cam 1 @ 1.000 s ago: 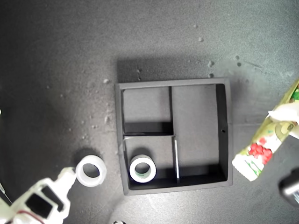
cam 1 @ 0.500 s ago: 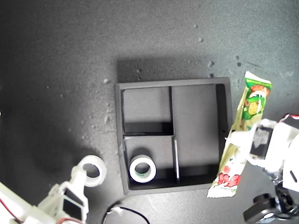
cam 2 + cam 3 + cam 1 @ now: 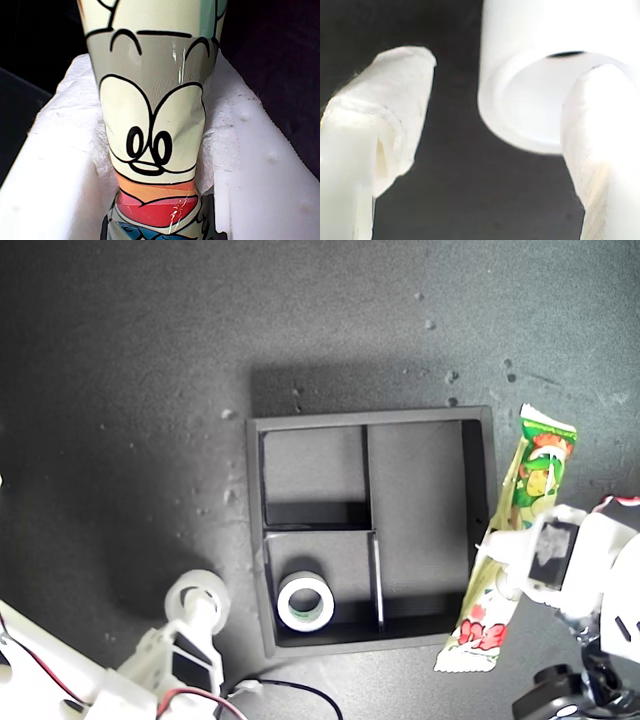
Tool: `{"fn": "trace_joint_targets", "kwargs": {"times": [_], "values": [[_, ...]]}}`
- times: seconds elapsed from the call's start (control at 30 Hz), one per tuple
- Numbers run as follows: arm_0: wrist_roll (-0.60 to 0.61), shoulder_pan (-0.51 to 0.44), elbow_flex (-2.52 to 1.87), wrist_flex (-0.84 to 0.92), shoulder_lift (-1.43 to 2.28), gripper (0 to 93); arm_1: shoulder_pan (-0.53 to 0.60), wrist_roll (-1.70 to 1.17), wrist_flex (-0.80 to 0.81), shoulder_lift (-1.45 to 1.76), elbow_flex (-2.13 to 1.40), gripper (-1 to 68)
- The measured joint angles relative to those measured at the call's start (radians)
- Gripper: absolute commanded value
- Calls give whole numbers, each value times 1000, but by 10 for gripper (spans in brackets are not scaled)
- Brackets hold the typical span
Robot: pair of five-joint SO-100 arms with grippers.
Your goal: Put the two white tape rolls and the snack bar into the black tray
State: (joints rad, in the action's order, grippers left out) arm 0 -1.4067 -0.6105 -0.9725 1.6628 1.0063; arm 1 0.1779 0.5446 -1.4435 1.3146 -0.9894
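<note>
The black tray lies mid-scene on a dark mat. One white tape roll rests in its small compartment nearest the exterior view's bottom left. The other white tape roll lies on the mat outside, off the tray's left wall in the exterior view. My second gripper is open at it, one finger over the roll's hole, the other finger outside. My first gripper is shut on the snack bar, which slants over the tray's right wall in that view. The bar fills the first wrist view.
A thin black cable curls on the mat below the tray in the exterior view. Small grey and dark spots dot the mat around the tray. A dark arm part shows at that view's lower right.
My first gripper carried the snack bar in from the exterior view's right edge to the tray's right wall. My second gripper shifted and now reaches the loose tape roll from below.
</note>
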Motion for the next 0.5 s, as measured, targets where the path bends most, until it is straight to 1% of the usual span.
{"fn": "trace_joint_targets", "kwargs": {"times": [0.07,0.13,0.2,0.3,0.4,0.5], "values": [[0,-3,12,0,-35,199,0,0,0,0,0,-5],[0,-5,40,0,-84,169,0,0,6,0,-14,-5],[0,2,75,0,-138,133,-3,0,32,0,-38,-4],[-6,15,126,3,-206,117,-9,0,84,-23,-60,-4],[-14,28,187,21,-256,59,-12,0,115,-89,-48,-4],[-14,46,287,78,-318,24,-15,0,121,-192,21,-4]]}}
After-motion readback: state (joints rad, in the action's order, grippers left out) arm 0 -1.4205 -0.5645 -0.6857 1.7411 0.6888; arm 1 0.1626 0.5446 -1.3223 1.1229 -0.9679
